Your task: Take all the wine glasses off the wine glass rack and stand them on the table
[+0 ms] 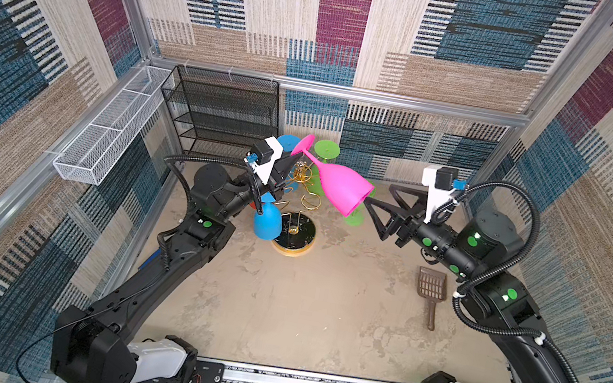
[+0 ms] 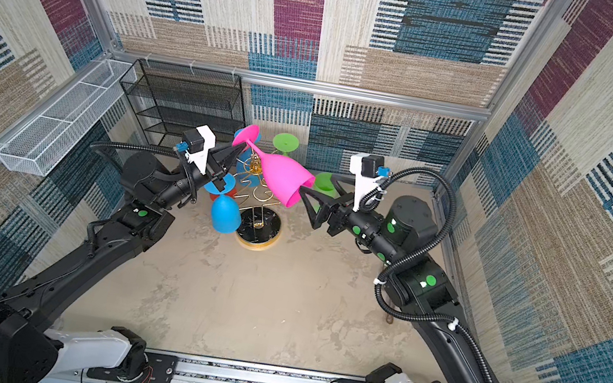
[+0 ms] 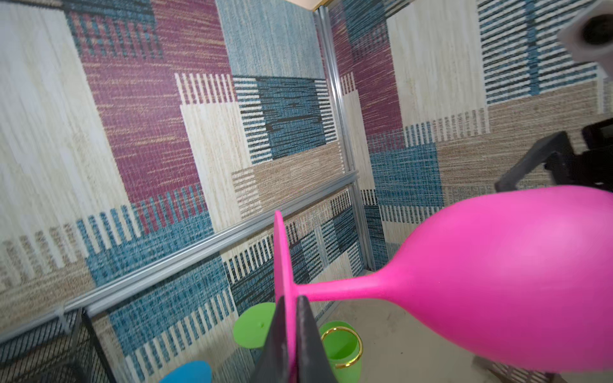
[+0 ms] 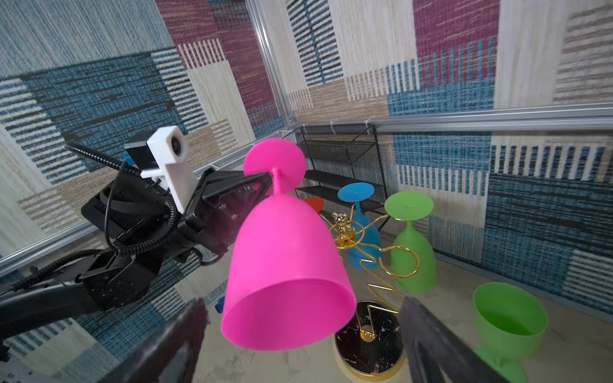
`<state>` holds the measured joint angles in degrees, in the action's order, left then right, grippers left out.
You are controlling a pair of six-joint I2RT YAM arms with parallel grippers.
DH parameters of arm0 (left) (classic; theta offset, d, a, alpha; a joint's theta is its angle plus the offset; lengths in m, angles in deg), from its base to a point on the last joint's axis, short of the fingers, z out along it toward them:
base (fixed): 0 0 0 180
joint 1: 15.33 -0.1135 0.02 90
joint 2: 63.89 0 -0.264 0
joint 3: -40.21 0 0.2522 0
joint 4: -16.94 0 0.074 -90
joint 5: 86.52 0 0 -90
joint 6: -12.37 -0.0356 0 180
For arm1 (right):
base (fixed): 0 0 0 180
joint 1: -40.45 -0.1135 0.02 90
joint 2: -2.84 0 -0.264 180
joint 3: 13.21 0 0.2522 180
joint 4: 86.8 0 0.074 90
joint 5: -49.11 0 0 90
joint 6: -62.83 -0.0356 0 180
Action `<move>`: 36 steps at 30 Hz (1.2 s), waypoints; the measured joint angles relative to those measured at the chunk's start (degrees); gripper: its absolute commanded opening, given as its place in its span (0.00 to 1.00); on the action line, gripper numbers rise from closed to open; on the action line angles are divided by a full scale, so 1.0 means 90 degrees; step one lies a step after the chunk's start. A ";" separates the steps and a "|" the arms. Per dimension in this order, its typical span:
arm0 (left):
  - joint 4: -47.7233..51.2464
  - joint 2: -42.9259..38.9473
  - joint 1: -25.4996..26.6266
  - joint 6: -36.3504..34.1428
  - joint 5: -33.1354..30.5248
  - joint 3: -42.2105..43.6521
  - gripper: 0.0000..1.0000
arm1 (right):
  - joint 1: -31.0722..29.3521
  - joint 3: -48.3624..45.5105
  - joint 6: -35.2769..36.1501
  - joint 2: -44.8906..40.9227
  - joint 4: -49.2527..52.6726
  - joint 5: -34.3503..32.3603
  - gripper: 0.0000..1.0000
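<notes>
Pink glass [image 1: 343, 190] lies foot toward left end effector [image 3: 291, 308], clamped on the foot; bowl mouth faces right end effector [image 1: 378, 194], jaws apart astride the rim

The pink wine glass [image 1: 342, 192] hung tilted nearly sideways in mid-air, clear of the upright gold wire wine glass rack [image 1: 301, 238] with its black base.

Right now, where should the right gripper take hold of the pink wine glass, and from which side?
Probably the bowl, from its open mouth end. The pink wine glass lies tilted, mouth toward the right gripper, whose open fingers could straddle the wide bowl; the left gripper pinches the foot.
</notes>
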<state>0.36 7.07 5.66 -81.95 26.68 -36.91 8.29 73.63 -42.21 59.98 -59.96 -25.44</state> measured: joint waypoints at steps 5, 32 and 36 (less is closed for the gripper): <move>0.0690 -0.0121 0.0000 0.0818 -0.0389 0.0022 0.00 | 0.0000 -0.0270 -0.0274 -0.0228 -0.0172 -0.0452 0.68; 0.1321 -0.0056 -0.0032 0.1673 0.0121 -0.0114 0.00 | 0.0000 -0.0282 -0.0527 0.1268 -0.1100 0.0000 0.19; 0.1365 -0.0049 -0.0044 0.1698 0.0143 -0.0114 0.00 | -0.0002 -0.0221 -0.0481 0.1341 -0.1173 0.0112 0.02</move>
<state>12.64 6.63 5.27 -66.67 27.97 -37.93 8.27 71.64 -46.54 72.05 -70.52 -24.44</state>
